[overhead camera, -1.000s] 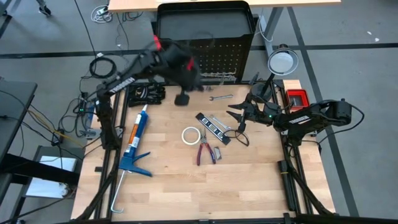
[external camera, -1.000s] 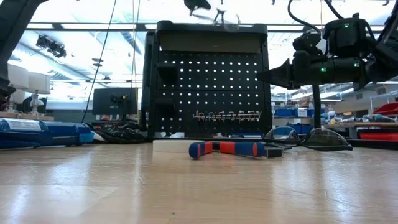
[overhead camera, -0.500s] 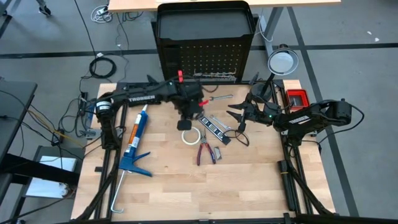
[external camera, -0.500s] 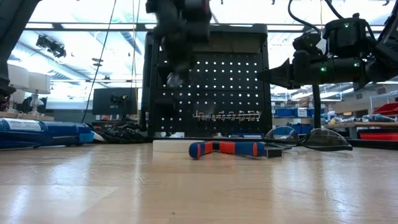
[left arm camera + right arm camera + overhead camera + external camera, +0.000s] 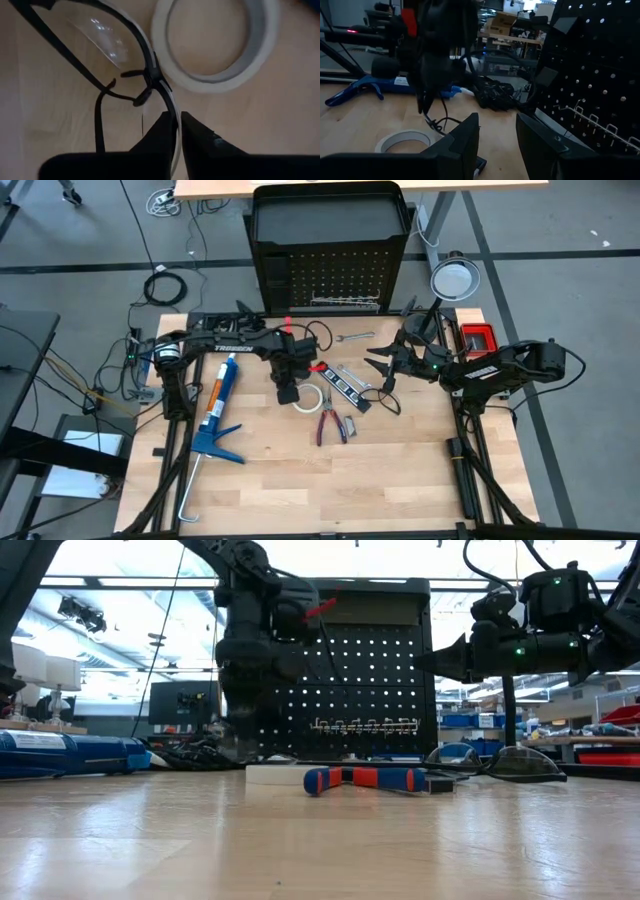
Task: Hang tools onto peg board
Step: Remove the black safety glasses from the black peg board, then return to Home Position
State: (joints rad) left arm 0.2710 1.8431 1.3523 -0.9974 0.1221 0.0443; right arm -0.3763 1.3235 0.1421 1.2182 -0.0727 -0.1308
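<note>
My left gripper (image 5: 286, 390) is low over the table, just left of the white tape roll (image 5: 307, 398), and is shut on a pair of dark-framed safety glasses (image 5: 100, 45). The roll also shows in the left wrist view (image 5: 215, 45). My right gripper (image 5: 376, 366) is open and empty above the table's right part, near a second pair of glasses (image 5: 386, 397). The red-handled pliers (image 5: 330, 425), the black bar (image 5: 343, 385) and the silver wrenches (image 5: 353, 337) lie flat on the wood. The peg board (image 5: 328, 260) stands at the far edge. My left gripper pinches the glasses between its two fingers at the pale rim of one lens (image 5: 168, 102), close to the nose bridge (image 5: 145, 85). The fingers point down at the table. The other lens (image 5: 100, 40) and a temple arm (image 5: 98, 125) reach out past the fingertips, close over the wood beside the tape roll.
A large blue caulking gun (image 5: 215, 405) lies along the table's left side. A round lamp (image 5: 454, 278) and a red box (image 5: 477, 337) stand at the far right corner. A bundle of black cable (image 5: 235, 330) lies at the far left. Bare wood (image 5: 320, 480) fills the near half.
My left gripper has come down from high in front of the peg board and moved toward the table's near edge, ending low beside the tape roll. It stays shut on the glasses, which came down with it. My right arm has kept still.
</note>
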